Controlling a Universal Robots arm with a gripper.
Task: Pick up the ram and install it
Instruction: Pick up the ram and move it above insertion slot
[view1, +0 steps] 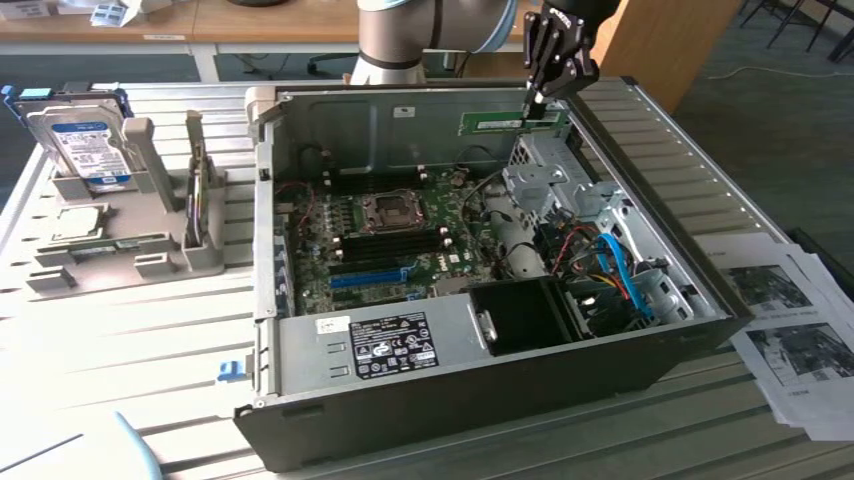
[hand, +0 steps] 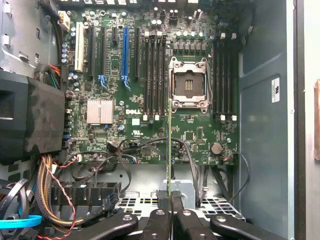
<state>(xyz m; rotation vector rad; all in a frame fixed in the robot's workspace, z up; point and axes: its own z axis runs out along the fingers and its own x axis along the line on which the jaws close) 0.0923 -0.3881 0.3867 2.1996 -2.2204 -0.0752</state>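
The case (view1: 534, 400) is viewed from above at six o'clock, mid-range — its motherboard (view1: 400, 250) (hand: 125, 135), shared, is faced squarely, closely, from the wrist

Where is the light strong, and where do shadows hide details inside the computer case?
Exterior view: daylight is bright on the grey slatted table and the white printed papers, while the black fan shroud inside the metal computer case lies in shadow. Wrist view: the green motherboard is evenly lit, the small silver heatsink glares, and the thin green ram strip in the black claw catches light.
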